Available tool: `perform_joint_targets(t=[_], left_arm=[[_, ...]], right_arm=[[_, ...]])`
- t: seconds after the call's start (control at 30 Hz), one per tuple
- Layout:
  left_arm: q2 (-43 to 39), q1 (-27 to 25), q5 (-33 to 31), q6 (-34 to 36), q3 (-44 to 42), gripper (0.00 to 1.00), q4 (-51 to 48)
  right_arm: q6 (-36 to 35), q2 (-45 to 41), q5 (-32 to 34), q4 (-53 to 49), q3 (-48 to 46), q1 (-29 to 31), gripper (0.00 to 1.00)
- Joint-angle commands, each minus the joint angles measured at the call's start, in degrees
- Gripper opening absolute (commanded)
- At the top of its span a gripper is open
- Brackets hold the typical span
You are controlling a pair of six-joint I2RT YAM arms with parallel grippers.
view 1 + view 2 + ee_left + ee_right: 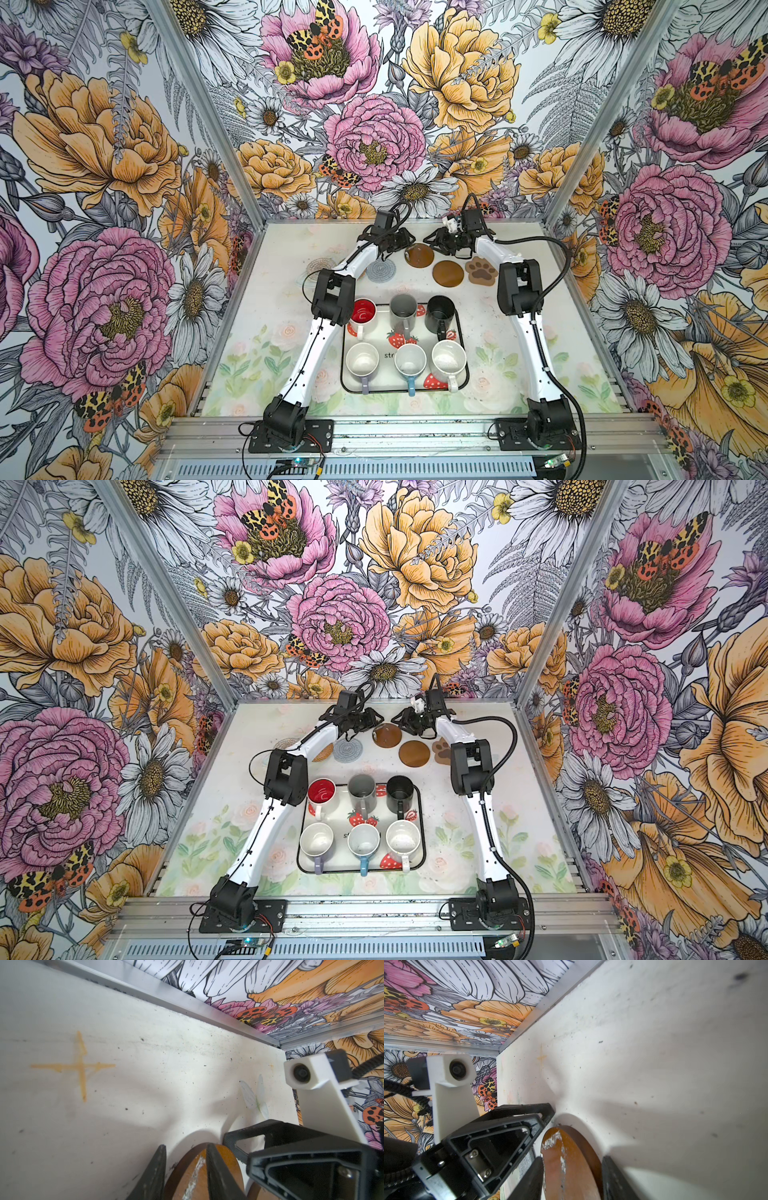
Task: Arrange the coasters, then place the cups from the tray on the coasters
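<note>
**At the far middle of the table, both grippers meet on one brown disc**

At the far middle of the table (540, 332), the left gripper (405, 243) and the right gripper (434, 245) face each other from either side of a brown disc (419, 255). The disc is tilted and casts a shadow on the surface below it.

In the left wrist view, the left gripper (186, 1147) stands part-way open. One finger lies over the face of the brown disc (185, 1172) and the other is just outside its rim. In the right wrist view, the right gripper (572, 1157) is somewhat wider, with the brown disc (560, 1157) between its fingers and one finger against the face. Whether either gripper is actually pinching the disc cannot be told.

The other coasters lie in a row just nearer:
- On the right are the second brown disc (448, 273) and the paw-shaped coaster (481, 270).
- On the left are the grey woven coaster (381, 270), the tan woven coaster (324, 753), mostly hidden under the left arm, and the clear beaded coaster (321, 264).

Near the front, the tray (381, 328) holds all six cups:
- In the far row are the red-lined white mug (364, 311), the grey mug (403, 309) and the black mug (440, 309).
- In the near row are the lilac mug (362, 359), the light blue mug (410, 361) and the speckled white mug (449, 357).
</note>
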Motion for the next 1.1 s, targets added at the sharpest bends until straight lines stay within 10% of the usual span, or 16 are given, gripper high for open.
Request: perform_joint_targets(t=[0.0, 1.07], left_arm=[[-0.41, -0.52, 1.59, -1.03, -2.01, 0.34, 1.29], [-8.70, -3.67, 2.23, 6.03, -11.70, 0.31, -4.17]], right_arm=[[-2.20, -1.61, -2.00, -0.73, -2.45, 0.80, 0.46], [-8.53, -14.40, -1.47, -1.70, -17.48, 0.92, 0.45]])
